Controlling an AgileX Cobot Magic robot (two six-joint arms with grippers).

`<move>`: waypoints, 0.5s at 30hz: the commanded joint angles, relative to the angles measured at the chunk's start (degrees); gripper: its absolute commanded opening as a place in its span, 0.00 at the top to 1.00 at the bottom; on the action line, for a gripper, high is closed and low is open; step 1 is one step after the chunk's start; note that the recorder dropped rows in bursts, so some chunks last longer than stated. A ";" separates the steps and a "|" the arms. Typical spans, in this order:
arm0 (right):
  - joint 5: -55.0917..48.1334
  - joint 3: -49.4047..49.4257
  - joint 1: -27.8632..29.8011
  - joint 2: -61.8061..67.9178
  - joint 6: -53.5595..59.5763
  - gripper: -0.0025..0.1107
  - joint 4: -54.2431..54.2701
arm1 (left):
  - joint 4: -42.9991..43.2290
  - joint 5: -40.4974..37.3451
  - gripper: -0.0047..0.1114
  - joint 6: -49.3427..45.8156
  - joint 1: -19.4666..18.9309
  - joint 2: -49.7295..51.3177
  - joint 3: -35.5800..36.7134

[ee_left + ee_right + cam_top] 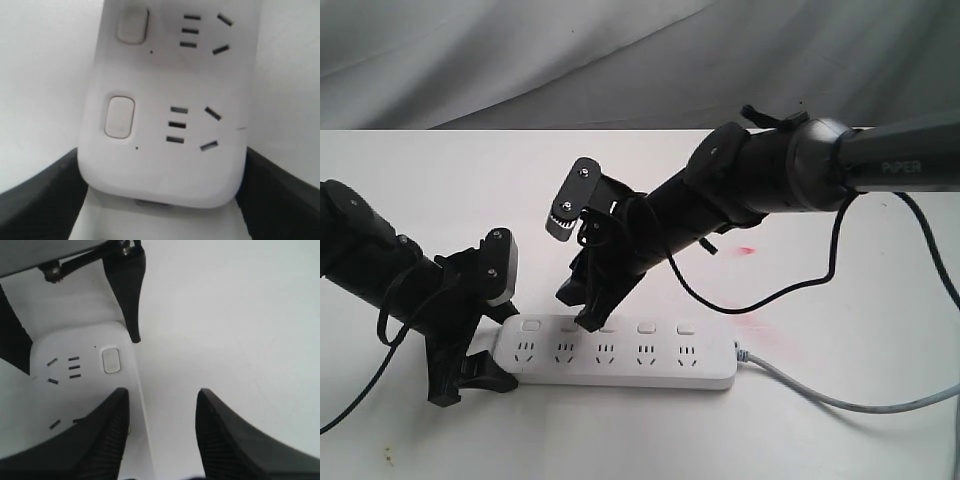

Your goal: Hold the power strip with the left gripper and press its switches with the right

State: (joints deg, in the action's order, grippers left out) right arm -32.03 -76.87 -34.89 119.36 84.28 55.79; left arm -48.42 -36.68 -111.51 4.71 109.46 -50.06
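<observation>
The white power strip (620, 365) lies flat on the table, its grey cord (840, 400) leaving at the right. My left gripper (498, 345), the one with the white block, is shut on the strip's left end; its black fingers (45, 200) flank that rounded end (165, 165). Two switches (120, 116) show just beyond. My right gripper (578, 308) stands open above the row of switches (646, 328). One of its fingertips (589, 322) comes down by the second switch. In the right wrist view its jaws (162, 392) are apart, and the end switch (110, 360) is uncovered.
The white table (440, 170) carries a small red mark (747, 248) and a faint pink smear (755, 325) behind the strip's right end. A grey cloth backdrop (620, 60) hangs behind. A black cable (760, 295) loops from the right arm.
</observation>
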 commanded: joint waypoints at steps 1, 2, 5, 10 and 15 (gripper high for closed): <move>-0.47 0.48 -0.03 -0.19 0.11 0.62 0.16 | -0.59 0.65 0.44 0.09 -0.12 0.01 -0.25; -0.68 0.48 -0.03 0.36 0.11 0.62 0.26 | -0.59 0.65 0.44 0.09 -0.12 0.01 -0.25; -1.30 0.48 -0.03 1.04 0.11 0.62 0.26 | -0.59 0.65 0.44 0.09 -0.12 0.01 -0.25; -1.30 0.48 -0.03 1.04 0.11 0.62 0.26 | -0.59 0.65 0.44 0.09 -0.12 0.01 -0.25; -0.21 0.48 -0.03 2.81 1.44 0.62 0.66 | -0.59 0.65 0.44 0.09 -0.12 0.01 -0.25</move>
State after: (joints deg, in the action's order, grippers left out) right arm -32.78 -76.43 -34.89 121.51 84.88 55.89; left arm -48.42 -36.63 -111.51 4.71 109.46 -50.06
